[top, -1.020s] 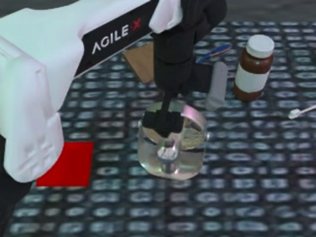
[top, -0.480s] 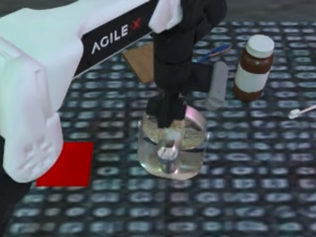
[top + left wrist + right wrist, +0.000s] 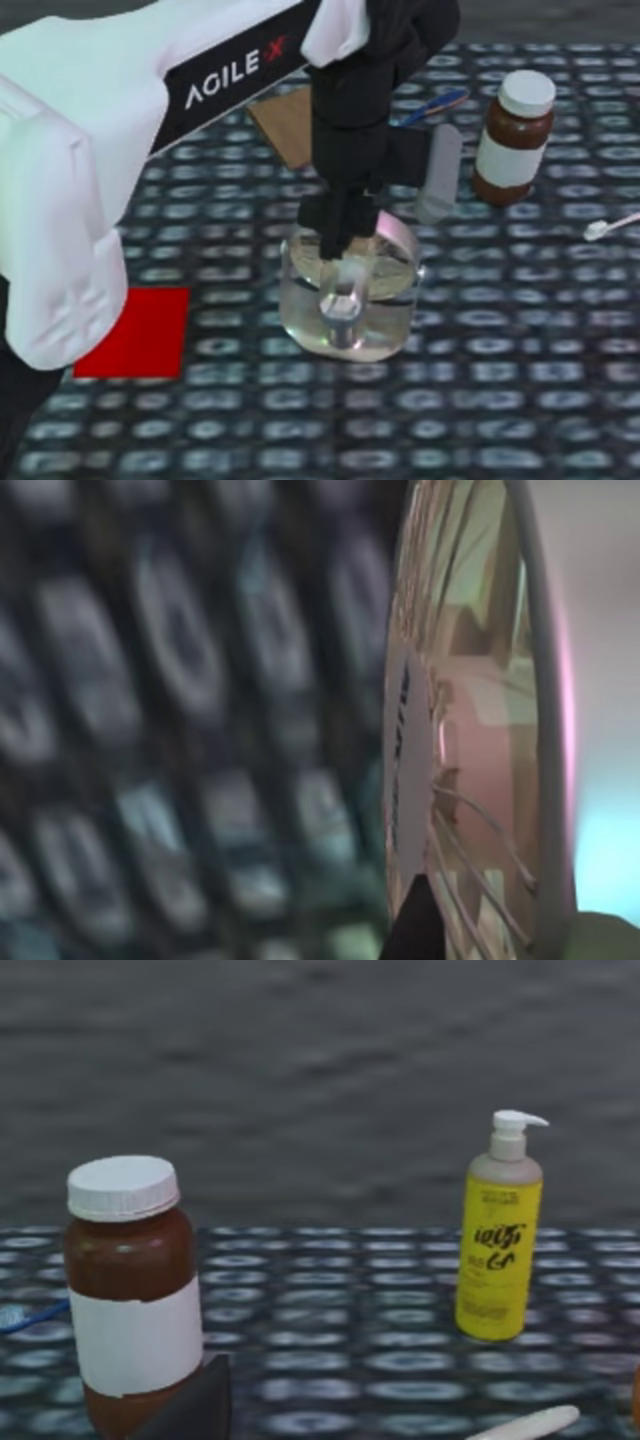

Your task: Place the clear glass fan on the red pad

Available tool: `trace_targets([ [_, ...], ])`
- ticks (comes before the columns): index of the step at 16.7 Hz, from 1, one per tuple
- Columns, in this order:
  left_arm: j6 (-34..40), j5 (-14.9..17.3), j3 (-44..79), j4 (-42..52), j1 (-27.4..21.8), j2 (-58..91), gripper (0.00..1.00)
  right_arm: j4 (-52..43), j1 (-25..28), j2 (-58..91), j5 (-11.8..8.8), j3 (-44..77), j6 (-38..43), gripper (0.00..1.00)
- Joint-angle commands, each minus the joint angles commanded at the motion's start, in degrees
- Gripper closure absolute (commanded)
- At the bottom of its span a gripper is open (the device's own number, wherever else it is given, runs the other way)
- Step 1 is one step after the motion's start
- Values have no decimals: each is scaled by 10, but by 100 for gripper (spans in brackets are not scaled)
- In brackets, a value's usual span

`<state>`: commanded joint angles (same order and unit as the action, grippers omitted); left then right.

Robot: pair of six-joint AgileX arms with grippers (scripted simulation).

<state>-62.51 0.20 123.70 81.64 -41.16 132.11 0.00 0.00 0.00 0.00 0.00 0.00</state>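
On the table, one clear glass fan (image 3: 347, 300), grasped by left tool (image 3: 343, 245); one red pad (image 3: 135, 333) well apart.

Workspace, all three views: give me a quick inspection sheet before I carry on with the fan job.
Surface: table with a dark patterned cover.
Job's things: clear glass fan at the middle, not on the red pad, which lies bare to its left.
Clutter: brown bottle with white cap, brown tile, blue pen, white spoon-like stick; yellow pump bottle in the right wrist view.
Grippers: left gripper down at the fan's far upper edge; fingers' state unclear. Right gripper not identifiable; a dark part shows at the right wrist view's lower edge.
Cables: nothing seen.
Surroundings: plain grey backdrop.
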Motion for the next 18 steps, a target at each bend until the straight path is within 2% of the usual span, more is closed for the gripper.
trace_targets([
  [7, -2, 0, 10, 9, 0, 3, 100, 0, 0, 0, 0, 0, 0, 0],
  [14, -1, 0, 174, 131, 10, 39, 100, 0, 0, 0, 0, 0, 0, 0],
  [18, 0, 0, 194, 149, 11, 44, 100, 0, 0, 0, 0, 0, 0, 0],
])
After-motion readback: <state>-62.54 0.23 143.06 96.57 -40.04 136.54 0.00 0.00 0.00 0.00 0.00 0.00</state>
